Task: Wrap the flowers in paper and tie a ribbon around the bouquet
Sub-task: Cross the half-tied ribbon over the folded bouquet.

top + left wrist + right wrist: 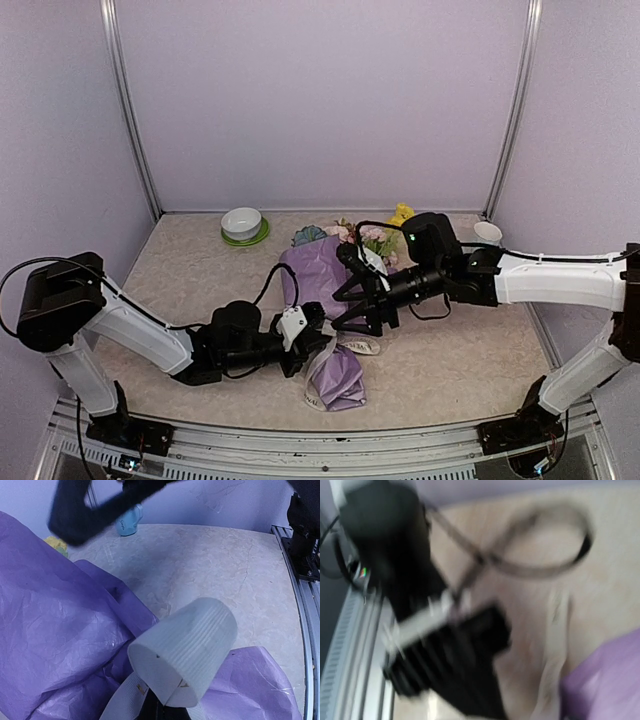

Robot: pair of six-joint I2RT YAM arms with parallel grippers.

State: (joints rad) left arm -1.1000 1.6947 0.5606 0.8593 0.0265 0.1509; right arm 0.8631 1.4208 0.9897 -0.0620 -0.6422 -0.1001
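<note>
The bouquet [318,275] lies on the table, a cone of lilac paper [50,610] with its narrow end [335,380] towards the near edge. The flowers [345,235], pink, blue and yellow, show at its far end. My left gripper [318,340] is low beside the cone's middle, shut on the cream ribbon [182,650], which stands up in a loop before its jaws [161,707]. My right gripper [347,305] hangs just above the cone with its black fingers [95,507] spread and nothing between them. The right wrist view is blurred; in it the ribbon [555,645] trails beside the paper [605,680].
A white bowl on a green plate [243,224] stands at the back left and a pale cup [487,232] at the back right. Walls close the table at the back and sides. The metal rail [310,630] runs along the near edge.
</note>
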